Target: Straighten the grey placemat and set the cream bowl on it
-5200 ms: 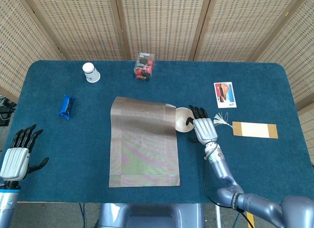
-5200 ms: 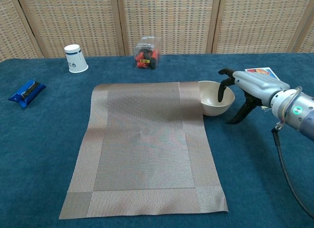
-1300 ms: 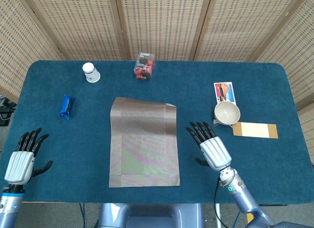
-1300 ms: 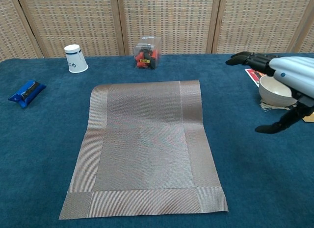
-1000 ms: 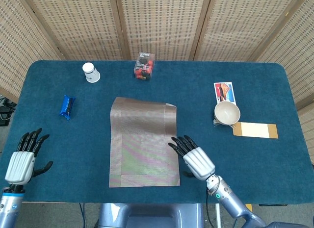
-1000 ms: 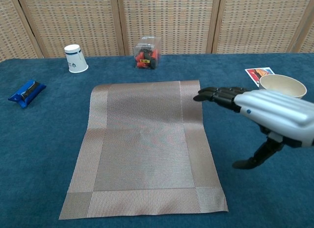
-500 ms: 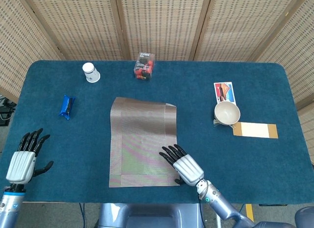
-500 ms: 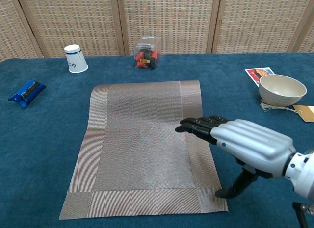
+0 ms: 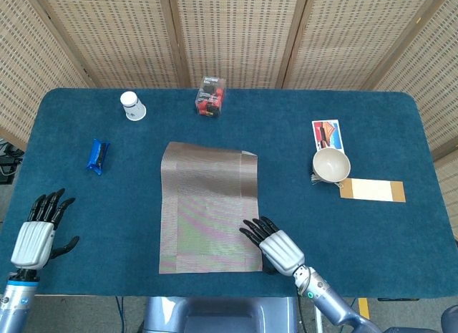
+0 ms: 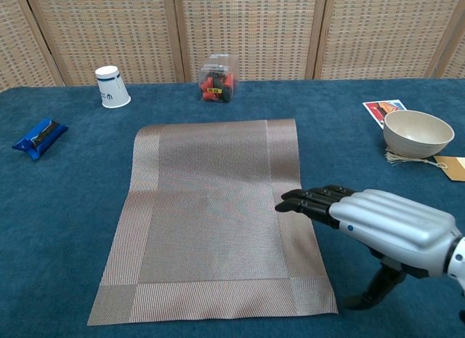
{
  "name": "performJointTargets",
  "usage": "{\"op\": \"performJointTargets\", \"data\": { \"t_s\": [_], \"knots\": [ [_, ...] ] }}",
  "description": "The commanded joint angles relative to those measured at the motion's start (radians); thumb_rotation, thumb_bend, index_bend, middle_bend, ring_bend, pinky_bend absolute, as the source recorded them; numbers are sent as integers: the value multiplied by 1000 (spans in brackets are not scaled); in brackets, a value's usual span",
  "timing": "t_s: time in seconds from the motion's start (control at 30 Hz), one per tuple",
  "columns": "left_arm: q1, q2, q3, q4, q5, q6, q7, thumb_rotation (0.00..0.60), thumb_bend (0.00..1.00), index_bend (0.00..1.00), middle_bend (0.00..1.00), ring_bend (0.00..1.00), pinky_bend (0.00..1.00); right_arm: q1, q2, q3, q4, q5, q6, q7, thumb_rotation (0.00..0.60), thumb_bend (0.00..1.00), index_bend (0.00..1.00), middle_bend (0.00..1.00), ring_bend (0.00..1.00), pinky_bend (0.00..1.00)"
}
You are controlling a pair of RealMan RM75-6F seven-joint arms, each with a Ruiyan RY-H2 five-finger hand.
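over the grey placemat's (image 9: pixel 209 208) near right corner, we are hovering our right hand (image 9: pixel 275 250), fingers spread, holding nothing.

White cup (image 9: pixel 132 105), blue packet (image 9: pixel 96 155), card (image 9: pixel 328 138)

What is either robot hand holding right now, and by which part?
Nothing. The right robot hand hovers flat, fingers spread, over the grey placemat's near right edge; the left robot hand is open and empty. The cream bowl sits untouched.
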Motion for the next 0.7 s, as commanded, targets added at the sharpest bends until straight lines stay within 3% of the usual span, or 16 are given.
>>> {"op": "performJointTargets", "data": {
  "t_s": [0.03,0.3,0.7],
  "knots": [
    [1,-1,1,-1,2,2,4,600,216,142,0,0,0,-3,9,-7,-6,5,-8,-3,600,0,0,0,0,0],
    [1,-7,4,6,5,2,11,600,216,142,0,0,0,-10,17,-18,-20,17,-27,-1,600,0,0,0,0,0],
    [0,-9,4,9,3,-2,8,600,216,142,0,0,0,-13,-35,0,49,20,-26,53,600,0,0,0,0,0]
  ]
}}
